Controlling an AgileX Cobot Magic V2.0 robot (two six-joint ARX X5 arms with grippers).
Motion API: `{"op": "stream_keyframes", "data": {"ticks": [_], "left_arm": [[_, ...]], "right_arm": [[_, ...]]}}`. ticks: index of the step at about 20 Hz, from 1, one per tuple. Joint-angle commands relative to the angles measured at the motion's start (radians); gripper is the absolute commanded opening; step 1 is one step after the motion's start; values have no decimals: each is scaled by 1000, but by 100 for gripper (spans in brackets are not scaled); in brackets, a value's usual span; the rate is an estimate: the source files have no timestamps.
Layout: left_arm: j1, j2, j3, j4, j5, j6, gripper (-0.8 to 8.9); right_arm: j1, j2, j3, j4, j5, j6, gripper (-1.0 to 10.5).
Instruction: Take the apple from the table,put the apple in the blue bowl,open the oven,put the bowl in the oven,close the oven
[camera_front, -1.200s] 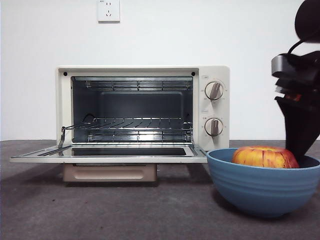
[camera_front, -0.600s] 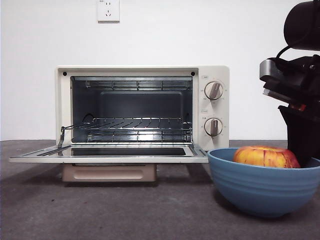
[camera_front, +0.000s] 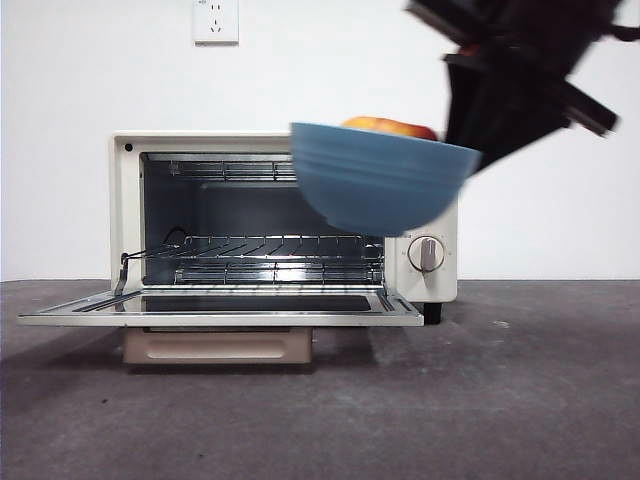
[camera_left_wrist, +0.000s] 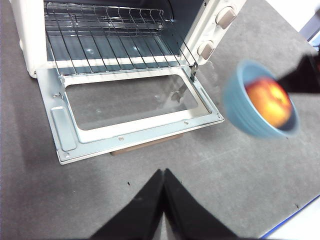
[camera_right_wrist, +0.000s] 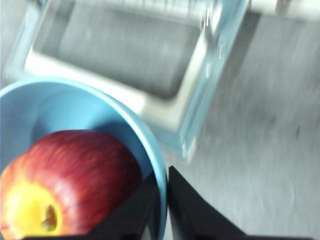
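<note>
The blue bowl (camera_front: 380, 185) hangs tilted in the air in front of the oven's (camera_front: 128, 200) upper right part, with the apple (camera_front: 390, 127) inside it. My right gripper (camera_front: 462, 140) is shut on the bowl's right rim, one jaw inside and one outside (camera_right_wrist: 162, 175). The right wrist view shows the apple (camera_right_wrist: 70, 180) lying against the bowl's wall (camera_right_wrist: 50, 105). The oven door (camera_front: 220, 312) lies flat open. My left gripper (camera_left_wrist: 163, 172) is shut on nothing above the table (camera_left_wrist: 60, 200) before the door (camera_left_wrist: 130, 105). From there the bowl (camera_left_wrist: 240, 112) appears blurred beside the door.
A wire rack (camera_front: 270, 245) sits inside the oven cavity. The lower knob (camera_front: 428, 254) shows under the bowl. A wall socket (camera_front: 217, 20) is above the oven. The table's edge (camera_left_wrist: 295, 220) runs near my left gripper.
The bowl with the apple has left the table at the right and risen up and leftwards, in my right gripper, to in front of the oven's knobs. The oven door stays open.
</note>
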Motion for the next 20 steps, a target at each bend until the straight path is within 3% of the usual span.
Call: {"op": "stream_keyframes", "data": {"ticks": [1,9,15,20], "left_arm": [[-2,6,10,13,2,9,6],[-2,6,10,11,2,9,6],[-2,6,10,10,2,13,6],[-2,6,10,5,2,19,6]], "right_arm": [[18,94,95,17,20,69,2],[64,388,392,40,126,246,2],[68,472,427,136,214,432,2],[74,489,427,217,299,505,2]]}}
